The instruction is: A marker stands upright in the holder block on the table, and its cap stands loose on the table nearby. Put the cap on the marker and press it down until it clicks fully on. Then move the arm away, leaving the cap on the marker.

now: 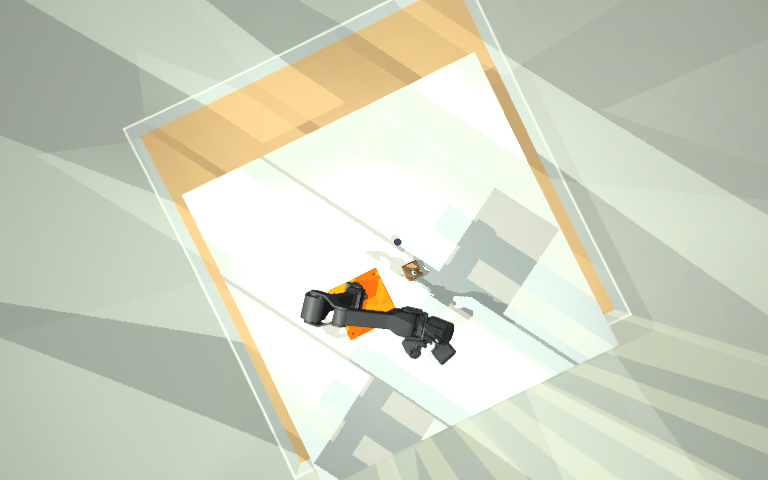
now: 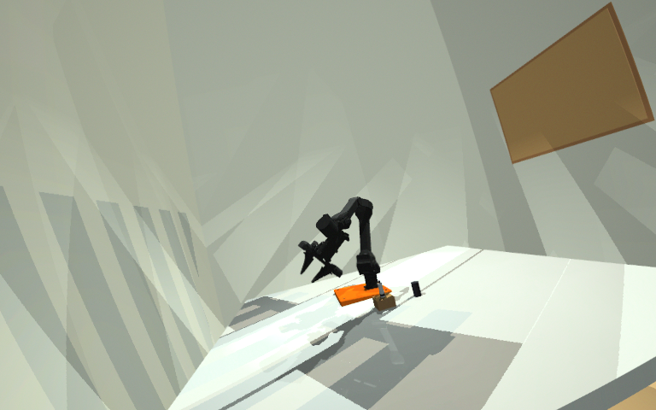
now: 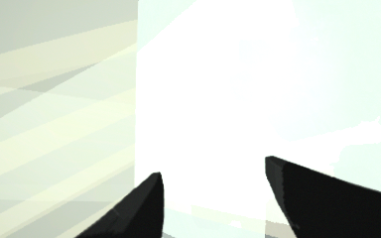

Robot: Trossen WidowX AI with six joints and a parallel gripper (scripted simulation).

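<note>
A: Cap first. Where?
B: Small dark cylindrical cap (image 1: 397,241) (image 2: 416,289), standing loose on the white tabletop (image 1: 339,215) (image 2: 507,289). Near the holder block, apart from it: right of it in the exterior view, above and a little left in the top view.
A: Block itself?
B: Brown, square-topped holder block (image 1: 408,266) (image 2: 384,303). Slim grey marker (image 1: 414,272) (image 2: 381,289) upright in it, uncapped.
A: Next thing out?
B: Flat orange base plate (image 1: 370,277) (image 2: 345,295), near the block, to its lower left from the top. Black jointed arm (image 1: 365,318) (image 2: 364,231) mounted on it.
A: End effector?
B: Black two-fingered gripper (image 1: 428,350) (image 2: 307,277) (image 3: 213,173), partway open, nothing between the fingers. Raised over the table, well apart from the block; below it in the top view, up and left of it in the exterior view.
A: Farther off?
B: Brown four-sided panel (image 2: 571,91), high and right of the block, exterior view. Cap and marker both untouched by the fingers.
</note>
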